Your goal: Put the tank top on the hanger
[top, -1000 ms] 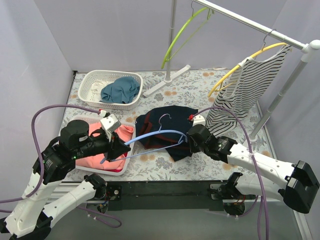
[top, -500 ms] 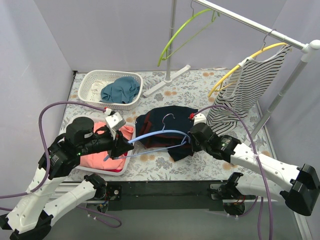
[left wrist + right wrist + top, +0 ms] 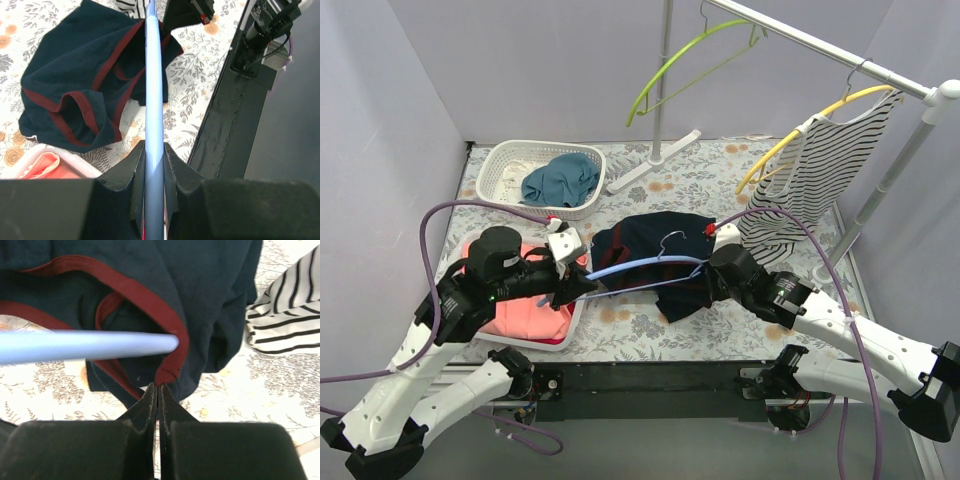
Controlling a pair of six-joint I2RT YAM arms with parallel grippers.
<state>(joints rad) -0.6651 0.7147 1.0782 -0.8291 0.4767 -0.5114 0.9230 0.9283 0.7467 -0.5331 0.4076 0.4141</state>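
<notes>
The navy tank top (image 3: 642, 238) with dark red trim lies crumpled on the floral table. My left gripper (image 3: 582, 286) is shut on one end of the light-blue hanger (image 3: 640, 266). The hanger reaches right across the shirt, and its metal hook (image 3: 668, 240) stands up over it. In the left wrist view the hanger bar (image 3: 154, 90) runs straight out from my left gripper (image 3: 154, 150) over the tank top (image 3: 70, 85). My right gripper (image 3: 158, 386) is shut on the red trim (image 3: 169, 371) of an opening, with the hanger's tip (image 3: 160, 344) just above the pinch.
A white basket (image 3: 500, 165) with a teal garment stands at the back left. A coral-pink garment (image 3: 525, 305) fills a tray under my left arm. A lime-green hanger (image 3: 685, 62) and a yellow hanger carrying a striped top (image 3: 810, 190) hang on the rail at the right.
My left arm has carried the hanger right, toward the shirt. My right gripper has shifted slightly right with the trim in its pinch. The green hanger has swung a little.
</notes>
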